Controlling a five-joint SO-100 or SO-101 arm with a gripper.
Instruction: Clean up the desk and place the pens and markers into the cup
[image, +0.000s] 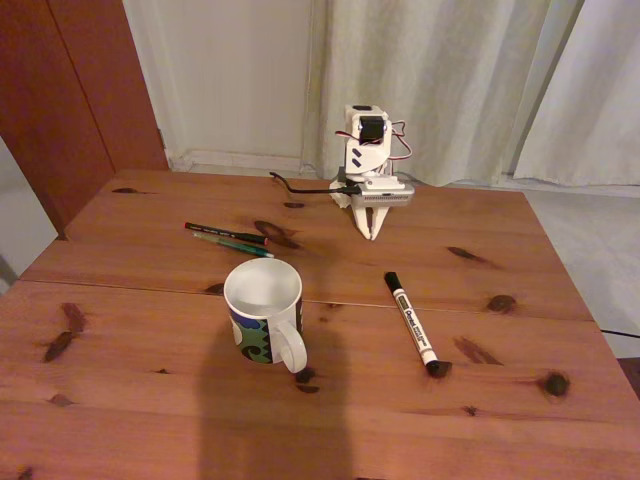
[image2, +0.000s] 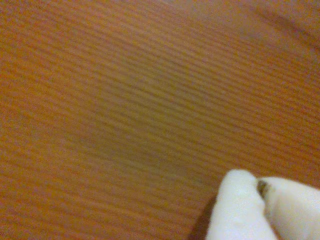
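Fingers pinched together, empty, tips down at the desk. Marker lies nearer-right in the fixed view, its length running toward the camera; pens sit left.

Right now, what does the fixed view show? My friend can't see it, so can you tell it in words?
A white mug stands near the middle of a wooden desk, with two thin pens lying behind it and a thick marker to its right. At the far edge, a small white robot arm is folded down, its gripper touching the desk.
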